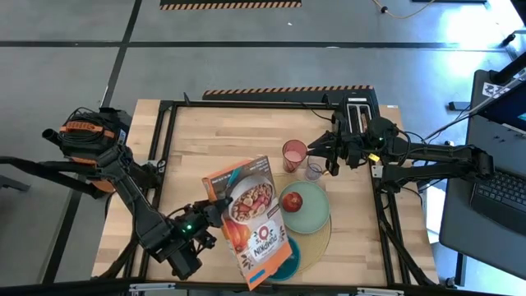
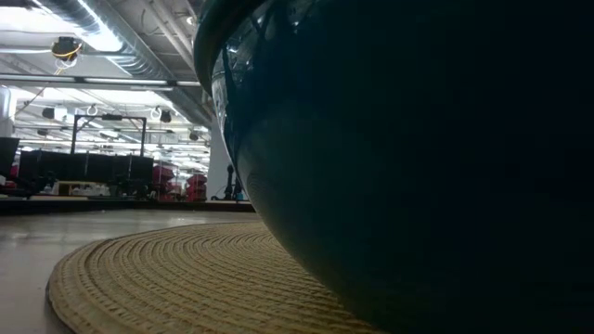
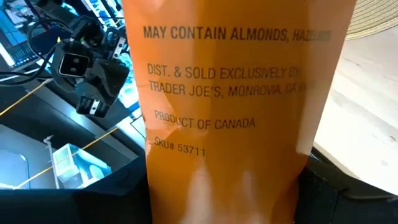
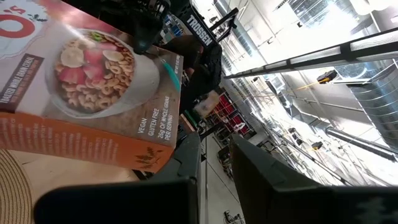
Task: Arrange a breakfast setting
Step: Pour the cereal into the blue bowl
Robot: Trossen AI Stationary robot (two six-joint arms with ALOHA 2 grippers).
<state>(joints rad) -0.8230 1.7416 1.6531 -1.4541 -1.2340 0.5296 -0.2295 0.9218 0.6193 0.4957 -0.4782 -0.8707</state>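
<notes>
The left pincer (image 1: 215, 215) stood at the near-left of the placemat (image 1: 322, 238), its fingers spread about the narrow side of a cereal box (image 1: 251, 220) and gripping it. In the left wrist view the orange side panel of the box (image 3: 227, 112) filled the frame between the fingers. The box was tilted, its top leaning toward the mat's near edge, and it covered the mat's left part and much of the blue bowl (image 1: 289, 263). The bowl sat on the near edge of the mat, only its right rim showing from above; in the low view the bowl (image 2: 418, 158) loomed close, resting on the woven placemat (image 2: 186, 278).

The pale green plate (image 1: 312, 210) lay on the mat just beyond the bowl, touching the box's right edge as seen from above, with the red apple (image 1: 292, 201) on the plate's left part. The pink cup (image 1: 293, 153) stood upright on the tabletop (image 1: 197, 140) just past the mat's far edge. The clear mug (image 1: 314, 172) stood beside the cup, at the mat's far rim.

The right pincer (image 1: 335, 171) hung just right of the mug, past the mat's far-right edge. Its fingers were nearly closed; they held nothing. In the right wrist view the box's front (image 4: 87, 81) showed across the mat (image 4: 13, 186).
</notes>
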